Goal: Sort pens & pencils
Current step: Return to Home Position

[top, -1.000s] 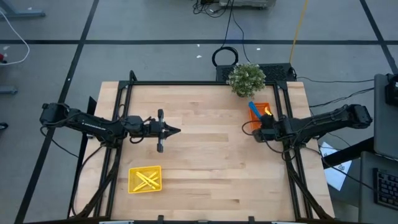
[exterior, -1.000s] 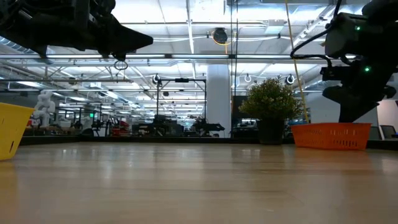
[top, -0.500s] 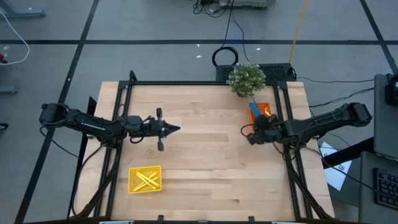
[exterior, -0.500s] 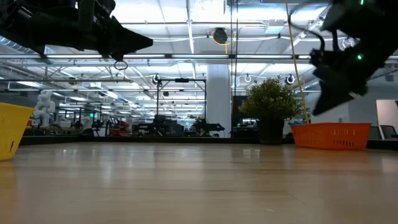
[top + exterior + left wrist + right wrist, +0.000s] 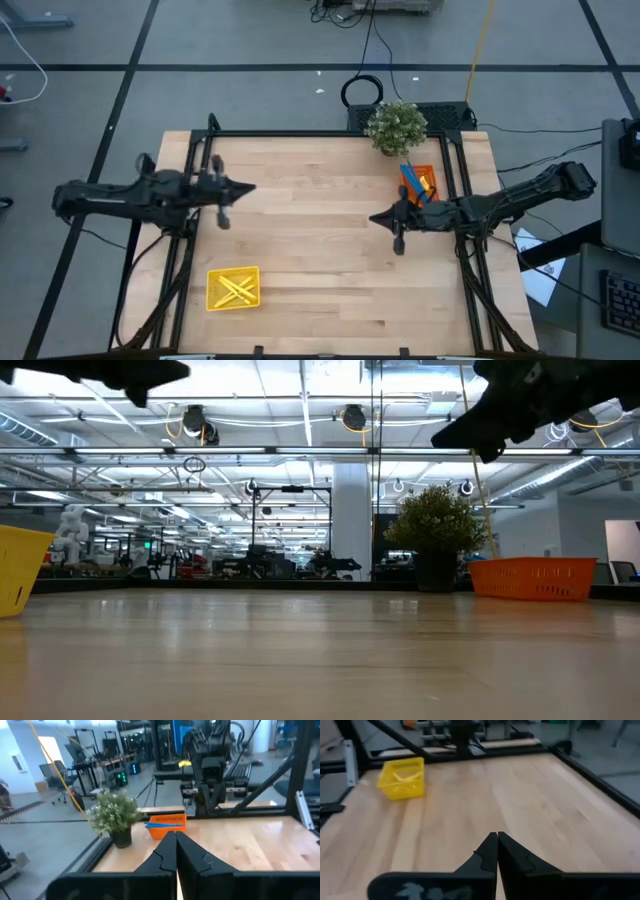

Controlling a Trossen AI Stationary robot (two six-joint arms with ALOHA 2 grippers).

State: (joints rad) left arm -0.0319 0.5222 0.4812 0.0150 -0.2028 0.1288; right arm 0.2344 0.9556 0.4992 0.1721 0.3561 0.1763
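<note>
Yellow plastic rectangular tray (image 5: 211, 291) near the pale wooden table's (image 5: 330, 270) near-left corner; we note thin yellow pencils (image 5: 236, 288) crossed inside. Mid-table, right gripper (image 5: 374, 217) and left gripper (image 5: 250, 187) hover, fingers pressed together, empty. Toward the far-right corner, orange rectangular tray (image 5: 432, 171) holds thin blue pencils (image 5: 411, 180).

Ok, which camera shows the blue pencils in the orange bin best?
The high view: it looks straight down into the orange bin, so the blue pencils show lying inside. The left wrist view shows them at a low slant, lying across the bin. The low view shows just the bin's wall; the right wrist view misses it.
</note>
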